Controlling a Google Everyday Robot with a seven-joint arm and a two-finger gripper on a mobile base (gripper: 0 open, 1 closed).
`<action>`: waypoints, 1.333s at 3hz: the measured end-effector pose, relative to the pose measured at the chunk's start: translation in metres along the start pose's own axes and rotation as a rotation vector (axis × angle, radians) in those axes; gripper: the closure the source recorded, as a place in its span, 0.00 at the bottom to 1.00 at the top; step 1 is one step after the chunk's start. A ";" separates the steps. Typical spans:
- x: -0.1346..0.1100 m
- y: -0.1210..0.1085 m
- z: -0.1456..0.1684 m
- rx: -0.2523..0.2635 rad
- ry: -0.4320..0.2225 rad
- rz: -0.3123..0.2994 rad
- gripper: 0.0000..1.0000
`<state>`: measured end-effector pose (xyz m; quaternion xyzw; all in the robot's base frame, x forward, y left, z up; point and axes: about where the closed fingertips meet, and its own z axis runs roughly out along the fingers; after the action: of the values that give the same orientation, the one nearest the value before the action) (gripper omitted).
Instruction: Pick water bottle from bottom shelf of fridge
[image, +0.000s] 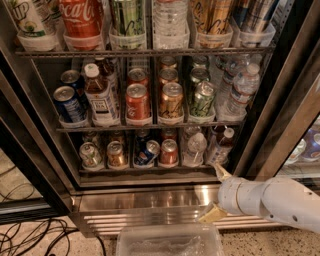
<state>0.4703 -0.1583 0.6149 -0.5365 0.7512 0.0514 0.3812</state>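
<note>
The water bottle is sitting on the bottom shelf of the fridge, in the 5th lane from the left. It is flanked by a red can on one side and a white-capped bottle of dark drink on the other, both just beside it.

The gripper is hovering outside the cabinet, below and to the right of the bottle and in front of the steel base. Its 2 tan fingers are spreading wide apart and are holding nothing.

The bottle is looking full, so it is probably light but not weightless. Its thin ribbed wall will likely give under a hard squeeze, and chilled plastic may be slick. The ribbed body below the shoulder is offering the best hold; the cap is too small and smooth.

The wire rack is carrying clear lane trays along its front, whose lips may be catching the bottle's base, so a slight lift before pulling out seems wise. Headroom under the middle rack is looking tight, and the side gaps are narrow.

A clear plastic bin is resting on the speckled floor below the gripper, and cables are lying at the left.
</note>
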 end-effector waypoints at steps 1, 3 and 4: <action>0.002 -0.019 0.014 0.098 -0.095 0.118 0.00; 0.000 -0.049 0.028 0.297 -0.271 0.421 0.00; -0.010 -0.051 0.030 0.366 -0.320 0.504 0.00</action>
<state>0.5303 -0.1574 0.6163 -0.2421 0.7875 0.0917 0.5593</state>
